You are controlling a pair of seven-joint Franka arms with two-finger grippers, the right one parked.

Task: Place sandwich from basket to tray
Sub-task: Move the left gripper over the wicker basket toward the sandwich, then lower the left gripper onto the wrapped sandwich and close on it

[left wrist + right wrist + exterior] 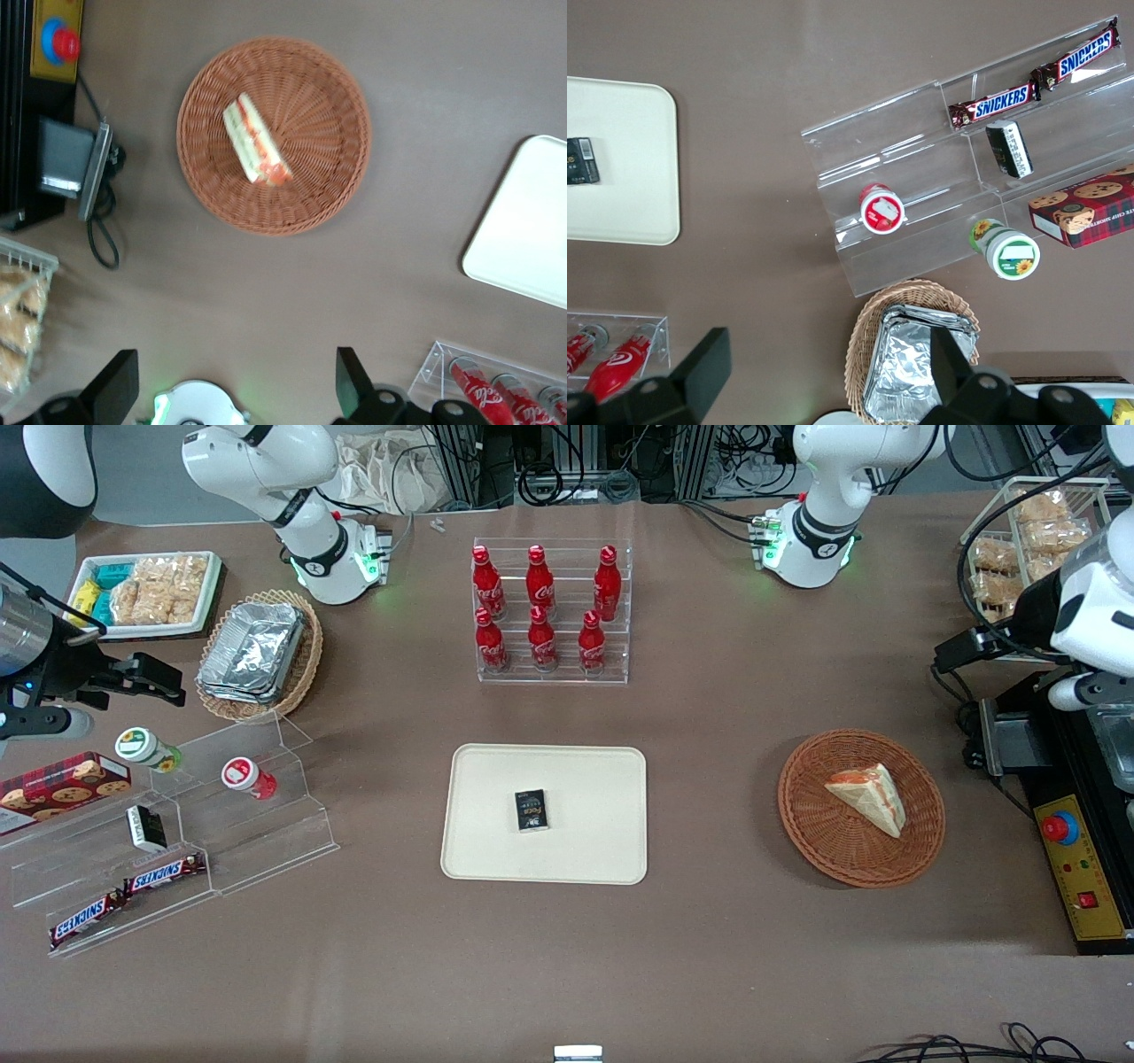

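Sandwich (870,797) lying untouched in the reddish-brown wicker basket (824,841), toward the working arm's end of the table; the wedge is resting flat on the weave with its orange-red and green filling showing along one edge. In the left wrist view the same sandwich (254,140) is sitting slightly off the middle of the basket (328,115), and nothing is touching it. The left arm's gripper (235,390) is hanging high above the bare table, apart from the basket and farther from the front camera than it; both fingers (115,387) are showing spread wide, with nothing between them. In the front view the gripper itself is hard to pick out among the arm's housings at the picture's edge, so no position is being read from there.

The cream-beige tray (496,779) is lying near the table's middle, well apart from the basket, with a corner of the tray (523,230) also entering the wrist view. A small dark packet (532,810) is occupying its centre; the rest of the surface is offering room for the wedge.

Progress, as judged: the task is standing at its opening. Nothing is grasped yet; approach, descent over the sandwich, closing, lift, carry across and release on the tray all appear to be remaining.
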